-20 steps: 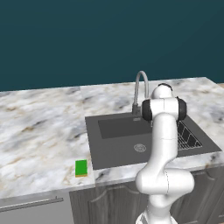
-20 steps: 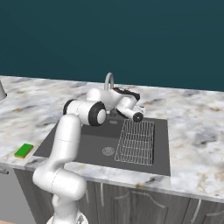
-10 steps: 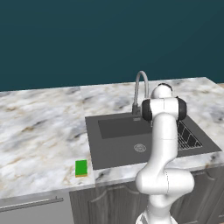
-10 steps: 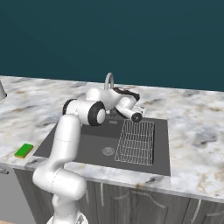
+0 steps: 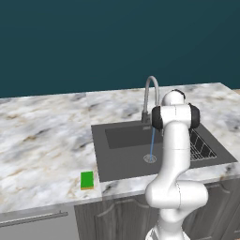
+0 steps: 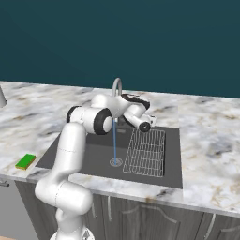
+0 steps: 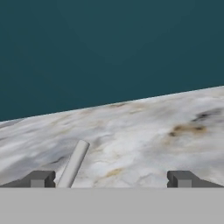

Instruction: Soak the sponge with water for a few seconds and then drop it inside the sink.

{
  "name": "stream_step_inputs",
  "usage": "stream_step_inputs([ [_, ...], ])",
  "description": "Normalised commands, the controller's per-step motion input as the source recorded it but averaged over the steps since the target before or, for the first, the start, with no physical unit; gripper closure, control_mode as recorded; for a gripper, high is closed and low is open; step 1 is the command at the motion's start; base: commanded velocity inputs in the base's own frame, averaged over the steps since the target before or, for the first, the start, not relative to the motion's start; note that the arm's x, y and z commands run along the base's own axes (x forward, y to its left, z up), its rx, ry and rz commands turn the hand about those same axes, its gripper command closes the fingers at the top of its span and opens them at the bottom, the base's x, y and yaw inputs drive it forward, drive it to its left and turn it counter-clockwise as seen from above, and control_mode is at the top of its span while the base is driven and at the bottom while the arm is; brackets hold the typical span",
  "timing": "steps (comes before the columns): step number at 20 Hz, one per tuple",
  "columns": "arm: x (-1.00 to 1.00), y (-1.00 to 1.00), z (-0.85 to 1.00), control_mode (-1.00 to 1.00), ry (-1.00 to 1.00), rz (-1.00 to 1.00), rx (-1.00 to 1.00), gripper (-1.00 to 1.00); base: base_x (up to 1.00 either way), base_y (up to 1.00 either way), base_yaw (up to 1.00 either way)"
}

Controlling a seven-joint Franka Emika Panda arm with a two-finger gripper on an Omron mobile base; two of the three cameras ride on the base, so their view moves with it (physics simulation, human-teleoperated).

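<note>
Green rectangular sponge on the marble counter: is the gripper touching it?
Apart. In the right base view the green rectangular sponge lies on the counter left of the dark grey sink, while the gripper is over the basin's far side.

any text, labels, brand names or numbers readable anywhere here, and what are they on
None: no readable text, label, brand, number or sign in any view.
The sponge is plain green, unmarked.
The sink, its faucet and the wire rack carry no markings.
The marble counter has only veining, and the white arm shows no logo.
</note>
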Motion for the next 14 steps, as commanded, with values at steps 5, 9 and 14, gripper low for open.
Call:
stream_step_inputs([
  [5,0.00,-0.40,-0.27,-1.00,0.01,-0.08,0.00,-1.00,0.00,0.00,0.00],
  [9,0.00,-0.24,-0.02,-1.00,0.00,-0.04,0.00,-1.00,0.00,0.00,0.00],
  [14,0.00,-0.11,0.14,-1.00,0.00,0.00,0.00,-1.00,0.00,0.00,0.00],
])
